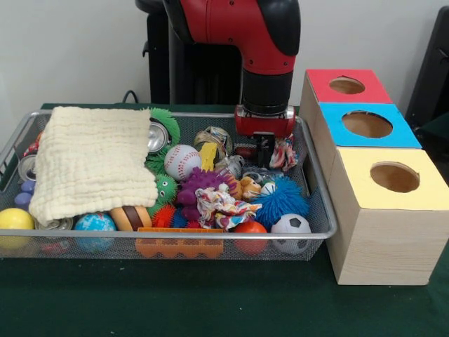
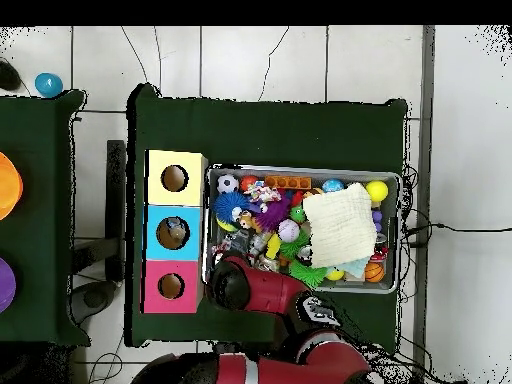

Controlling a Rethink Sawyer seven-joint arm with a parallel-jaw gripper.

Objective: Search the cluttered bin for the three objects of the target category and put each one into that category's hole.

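The cluttered bin [image 1: 319,210] of silver wire mesh fills the table's left and middle, full of toys; it also shows in the overhead view [image 2: 300,172]. My gripper [image 1: 264,151] hangs from the red and black arm [image 1: 266,91], low over the bin's far right corner, beside a knotted rag toy [image 1: 284,153]. I cannot tell its state. In the overhead view the arm [image 2: 250,285] hides it. No see-through bottle shows clearly. A crumpled shiny thing [image 1: 212,137] lies by the far rim; I cannot tell what it is.
A cream cloth [image 1: 91,161] covers the bin's left part. Metal cans [image 1: 158,135] lie by it. Balls, spiky toys and an orange block [image 1: 179,246] fill the rest. Red [image 1: 319,88], blue [image 1: 330,126] and yellow [image 1: 358,189] topped boxes with holes stand right of the bin.
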